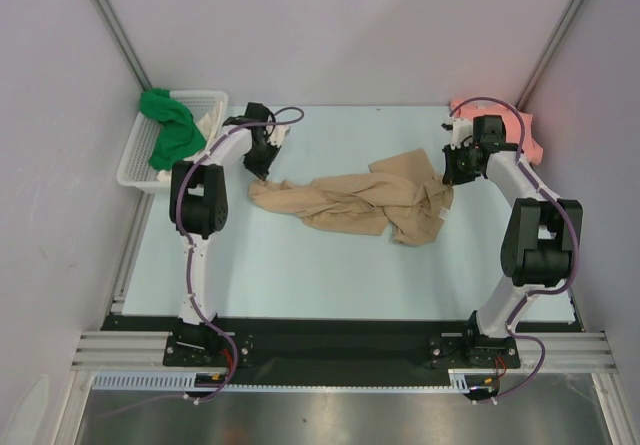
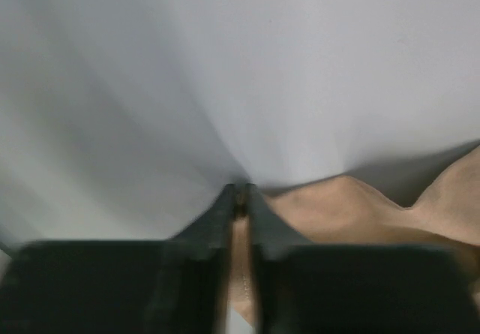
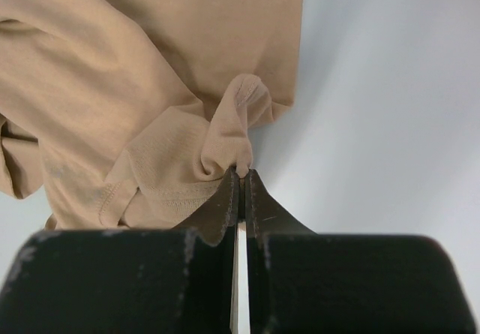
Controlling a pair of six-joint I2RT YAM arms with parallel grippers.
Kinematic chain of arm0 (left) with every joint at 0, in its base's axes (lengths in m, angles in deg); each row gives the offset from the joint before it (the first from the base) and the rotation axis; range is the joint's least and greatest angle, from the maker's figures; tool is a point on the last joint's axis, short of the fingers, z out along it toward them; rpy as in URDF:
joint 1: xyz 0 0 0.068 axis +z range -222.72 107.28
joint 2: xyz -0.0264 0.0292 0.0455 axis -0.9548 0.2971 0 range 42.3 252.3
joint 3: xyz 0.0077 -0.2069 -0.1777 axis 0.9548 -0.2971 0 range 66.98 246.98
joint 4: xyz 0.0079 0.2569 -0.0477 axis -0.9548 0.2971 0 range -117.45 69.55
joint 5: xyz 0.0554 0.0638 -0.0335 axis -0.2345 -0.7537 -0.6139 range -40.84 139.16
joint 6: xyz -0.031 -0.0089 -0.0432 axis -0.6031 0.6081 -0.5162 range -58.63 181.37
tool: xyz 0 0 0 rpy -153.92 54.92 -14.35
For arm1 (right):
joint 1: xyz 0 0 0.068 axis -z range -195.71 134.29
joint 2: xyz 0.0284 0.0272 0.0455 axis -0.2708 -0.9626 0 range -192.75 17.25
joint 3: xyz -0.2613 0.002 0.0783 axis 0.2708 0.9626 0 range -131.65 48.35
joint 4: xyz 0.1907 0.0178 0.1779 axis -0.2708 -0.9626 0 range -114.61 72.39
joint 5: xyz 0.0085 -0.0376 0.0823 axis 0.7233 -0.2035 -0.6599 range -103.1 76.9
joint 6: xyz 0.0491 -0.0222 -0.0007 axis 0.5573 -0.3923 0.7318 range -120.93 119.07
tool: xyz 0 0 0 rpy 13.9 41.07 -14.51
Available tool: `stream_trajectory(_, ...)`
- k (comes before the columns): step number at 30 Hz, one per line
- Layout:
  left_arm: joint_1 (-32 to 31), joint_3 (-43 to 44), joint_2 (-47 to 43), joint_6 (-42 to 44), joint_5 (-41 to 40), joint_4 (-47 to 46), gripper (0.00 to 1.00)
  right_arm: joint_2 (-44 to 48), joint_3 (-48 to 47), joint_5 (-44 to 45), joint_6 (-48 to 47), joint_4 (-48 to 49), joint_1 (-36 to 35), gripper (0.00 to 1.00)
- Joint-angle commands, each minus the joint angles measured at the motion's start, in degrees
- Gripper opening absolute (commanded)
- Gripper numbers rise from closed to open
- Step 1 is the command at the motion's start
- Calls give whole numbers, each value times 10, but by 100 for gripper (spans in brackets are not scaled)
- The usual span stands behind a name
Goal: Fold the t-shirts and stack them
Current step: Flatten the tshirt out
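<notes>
step: flatten tan shirt | left end effector, right end effector clamp its ends | pull apart evenly

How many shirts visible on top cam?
3 for sure: tan shirt crumpled mid-table, green shirt draped over the basket, pink shirt at the far right corner. A fourth may be the pale cloth in the basket.
</notes>
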Motion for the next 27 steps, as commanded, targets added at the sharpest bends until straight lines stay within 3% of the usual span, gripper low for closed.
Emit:
stream_trajectory(1,9,-16,-16,-1,-2,28,2,-8,-22,0,-1,6,3,0)
stream_trajectory(9,9,-1,-44,-7,-38,2,0,-6,-20,20,-6,-15,23,0)
stream_trajectory(15,2,26,-74,-12,-76,-24,1,34,63,-9,-38,-56,27,0)
stream_trajectory(17,-1,38,-73,-8,-80,-24,0,38,77,-26,-43,-59,27,14)
stream_trajectory(19,-7,45,-72,-5,-76,-22,0,35,64,-38,-46,-61,28,41)
stream_trajectory(20,-9,49,-70,-4,-75,-19,0,28,35,-40,-48,-62,28,46)
stream_trajectory(22,-16,49,-70,2,-71,-19,0,10,-10,-41,-47,-59,29,54)
stream_trajectory(27,-33,45,-74,3,-62,-10,0,-108,-180,-55,-28,-53,24,53)
